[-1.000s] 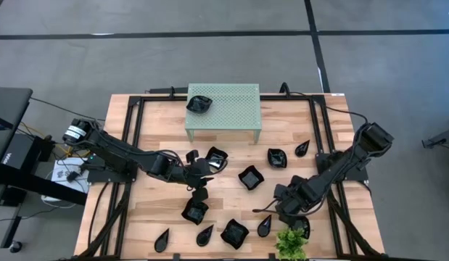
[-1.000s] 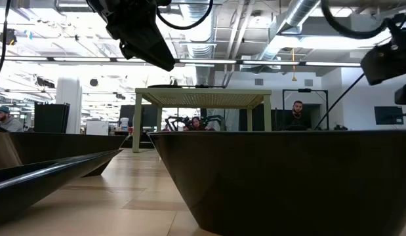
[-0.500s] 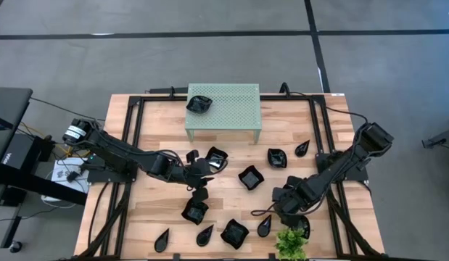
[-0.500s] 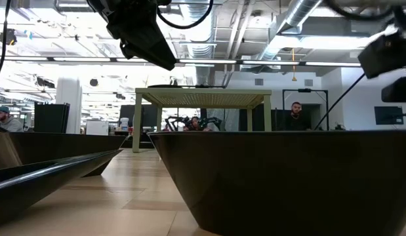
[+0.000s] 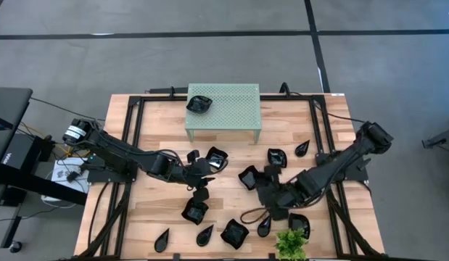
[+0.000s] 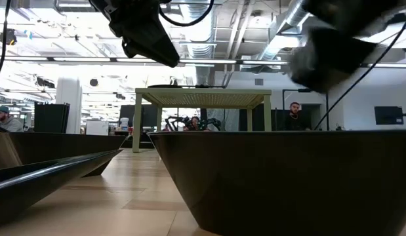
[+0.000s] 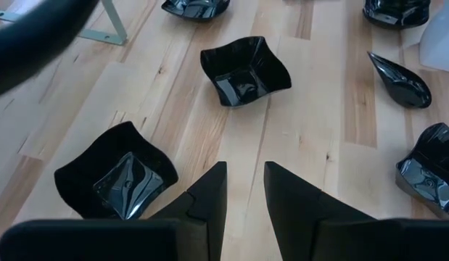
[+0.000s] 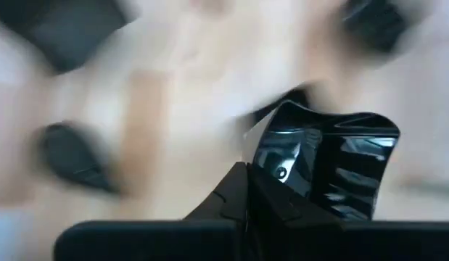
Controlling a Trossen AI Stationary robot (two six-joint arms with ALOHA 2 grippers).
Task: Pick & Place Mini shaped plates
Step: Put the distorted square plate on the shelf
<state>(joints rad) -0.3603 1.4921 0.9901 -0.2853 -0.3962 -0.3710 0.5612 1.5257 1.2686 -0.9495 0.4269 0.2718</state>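
- Mini shaped plates, small glossy black dishes with wavy square or teardrop outlines, lie scattered over the pale wooden desk [image 5: 231,141]; one wavy square dish [image 5: 199,104] already sits on top of the pale green perforated metal stand [image 5: 235,107] at the desk's far side.
- The right pincer [image 8: 247,190] is pinched shut on the rim of a glossy black wavy square plate [image 8: 333,170], as its wrist view shows; the plate hangs just ahead of the closed fingers.
- In the high view the right arm reaches in over the middle of the desk, its pincer [image 5: 271,190] near the loose square plates and well apart from the small green plant [image 5: 291,243] at the near edge.
- The left pincer [image 7: 244,190] hovers over the desk's left-centre, jaws a narrow gap apart and holding nothing; a wavy square dish [image 7: 245,70] lies ahead of it and another black square dish [image 7: 114,171] just beside it.
- Step in hand, as I judge it: the pick is made and the carry is under way.
- Next move calls for taking the plate towards the stand, keeping it level, clearing the dishes below, and releasing it on a free patch of the perforated top beside the dish there.
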